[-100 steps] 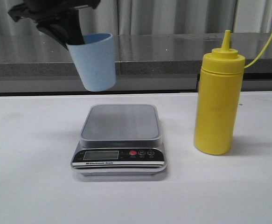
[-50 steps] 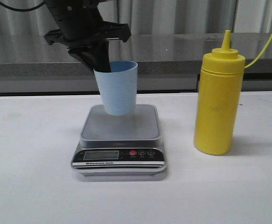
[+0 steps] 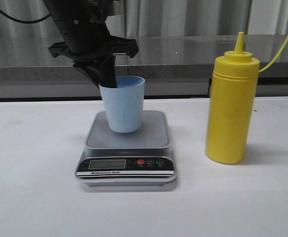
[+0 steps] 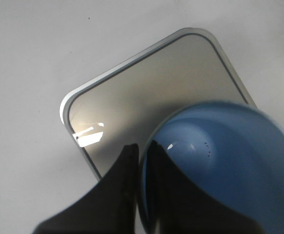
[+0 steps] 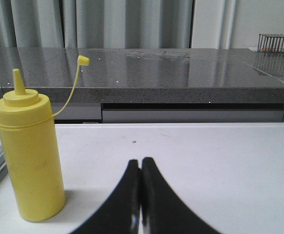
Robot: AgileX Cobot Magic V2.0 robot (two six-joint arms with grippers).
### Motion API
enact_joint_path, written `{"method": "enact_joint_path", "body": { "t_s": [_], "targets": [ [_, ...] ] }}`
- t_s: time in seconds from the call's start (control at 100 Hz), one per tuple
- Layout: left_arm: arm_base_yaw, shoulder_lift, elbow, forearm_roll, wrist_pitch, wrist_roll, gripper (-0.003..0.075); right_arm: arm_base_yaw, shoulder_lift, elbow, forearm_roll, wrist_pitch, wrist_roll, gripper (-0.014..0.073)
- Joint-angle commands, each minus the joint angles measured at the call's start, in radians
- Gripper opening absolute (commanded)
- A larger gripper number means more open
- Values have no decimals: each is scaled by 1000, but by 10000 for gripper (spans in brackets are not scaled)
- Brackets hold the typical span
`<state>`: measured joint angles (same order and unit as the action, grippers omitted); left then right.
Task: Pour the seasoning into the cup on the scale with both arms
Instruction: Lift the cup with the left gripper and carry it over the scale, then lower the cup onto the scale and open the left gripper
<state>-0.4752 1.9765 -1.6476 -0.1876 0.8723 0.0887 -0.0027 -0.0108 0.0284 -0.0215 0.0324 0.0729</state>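
Note:
The light blue cup (image 3: pixel 124 104) stands upright on the grey platform of the scale (image 3: pixel 153 136). My left gripper (image 3: pixel 109 79) is shut on the cup's rim, one finger inside and one outside; the left wrist view shows the same pinch (image 4: pixel 142 153) on the cup (image 4: pixel 229 151) over the scale platform (image 4: pixel 146 87). The yellow seasoning bottle (image 3: pixel 231 103) stands on the table right of the scale, its cap hanging on its strap. My right gripper (image 5: pixel 141 163) is shut and empty, low over the table, with the bottle (image 5: pixel 29 151) off to its side. The right gripper is out of the front view.
A white table (image 3: pixel 35 197) carries everything. A dark grey counter ledge (image 3: pixel 193 54) runs along the back, with curtains behind it. A wire basket (image 5: pixel 273 41) sits on the counter far off in the right wrist view.
My left gripper brought the cup from high on the left to over the scale and lowered it onto the platform. The bottle has not moved.

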Motion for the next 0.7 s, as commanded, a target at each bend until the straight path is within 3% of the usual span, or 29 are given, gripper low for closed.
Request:
{"method": "enact_joint_path", "body": {
  "t_s": [0.0,0.31,0.43,0.59,0.69],
  "targets": [
    [-8,-41,-33,-11,-29,0,-18,-6,-16,0,-3,-77,-4,-67],
    [-8,-35,-41,-12,-26,0,1,-6,-16,0,-3,-77,-4,-67],
    [-8,-35,-62,-19,-21,0,137,-6,-16,0,-3,-77,-4,-67],
    [-8,-35,-108,-19,26,0,413,-6,-16,0,-3,-77,-4,-67],
    [-8,-37,-131,-19,56,0,479,-6,-16,0,-3,-77,-4,-67]
  ]
}}
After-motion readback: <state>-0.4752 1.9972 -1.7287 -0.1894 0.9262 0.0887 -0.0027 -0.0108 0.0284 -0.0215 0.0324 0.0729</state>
